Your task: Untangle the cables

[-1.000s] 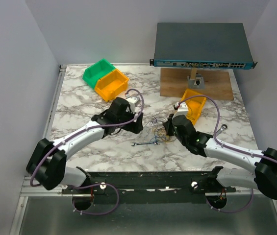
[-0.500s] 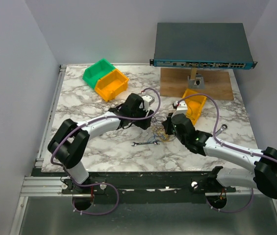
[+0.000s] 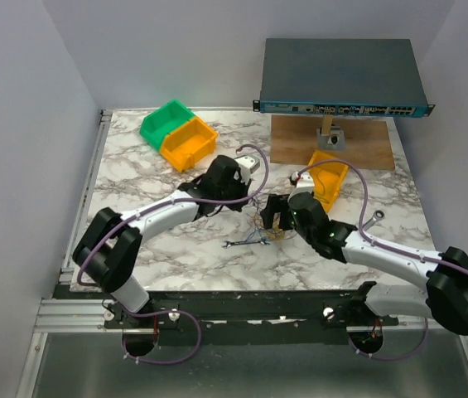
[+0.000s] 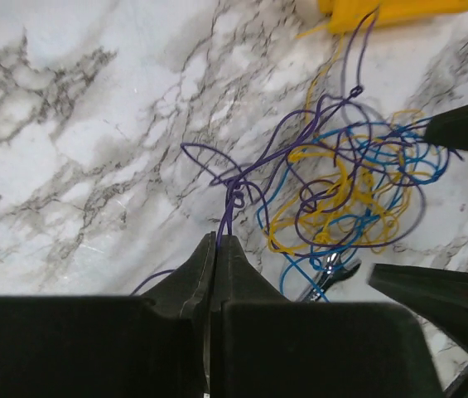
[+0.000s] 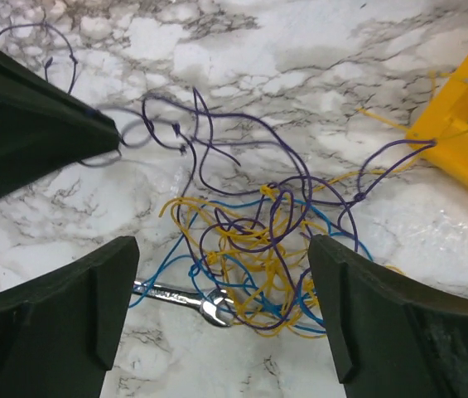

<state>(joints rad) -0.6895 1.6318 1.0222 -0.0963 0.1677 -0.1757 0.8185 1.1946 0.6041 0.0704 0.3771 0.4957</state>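
The cables (image 3: 265, 224), a loose knot of hair-fine, curly wires in dark purple, blue and yellow-orange, lay near the middle of the white, grey-veined marble table (image 3: 134, 191), between the two arms. The left gripper (image 4: 217, 242) was pinched fully closed on one purple strand (image 4: 246, 170), with the knot at about 2 o'clock of its fingertips in the left-wrist view. The right gripper (image 5: 221, 269) stood with its fingers wide apart, straddling the knot and holding nothing. A small silver open-ended wrench (image 5: 185, 303) lay under the knot's near edge, at about 7 o'clock of it in the top view. A yellow plastic bin (image 3: 330, 178) sat at 2 o'clock, with a purple and a yellow loop reaching its rim. Likely faults: because the held strand threaded through the blue and yellow coils, a pull on it could drag the whole knot along or tighten it rather than free one wire. A loop could also snag on the wrench or the bin, and so fine a wire could slip from the closed pads. Hard to read: both wrists masked most of the knot in the top view. Which strand crossed over which, and how many separate wires there were, could not be resolved. One end of the wrench was hidden behind a finger of the right gripper.
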